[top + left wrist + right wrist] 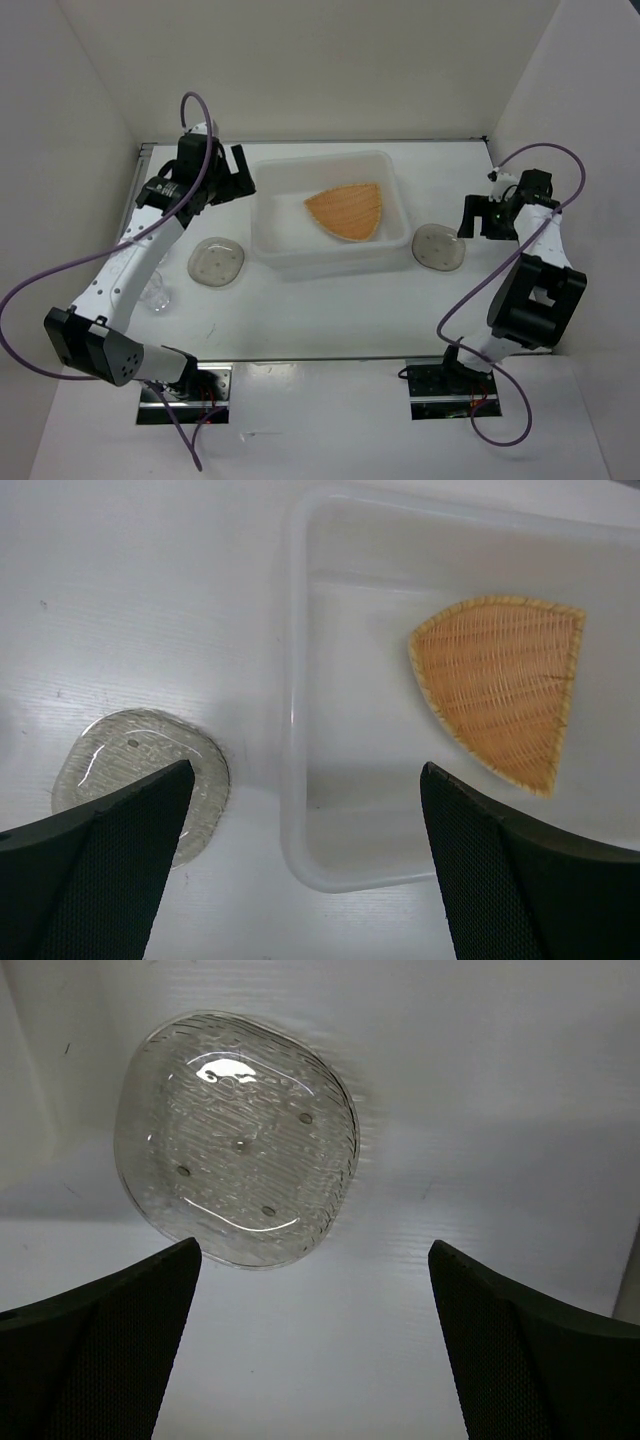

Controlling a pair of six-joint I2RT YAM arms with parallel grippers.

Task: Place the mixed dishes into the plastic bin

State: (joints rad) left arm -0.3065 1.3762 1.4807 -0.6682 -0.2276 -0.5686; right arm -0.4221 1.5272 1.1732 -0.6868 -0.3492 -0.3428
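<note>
Right wrist: saucer [237, 1140] lies just beyond right gripper [312, 1252].

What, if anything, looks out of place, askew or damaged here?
Nothing stands out. The orange plate lies in the plastic bin; the left saucer and the right saucer sit on the table either side of it. A clear cup rests by the left arm; whether upright, I cannot tell. No spill or damage shows.
</note>
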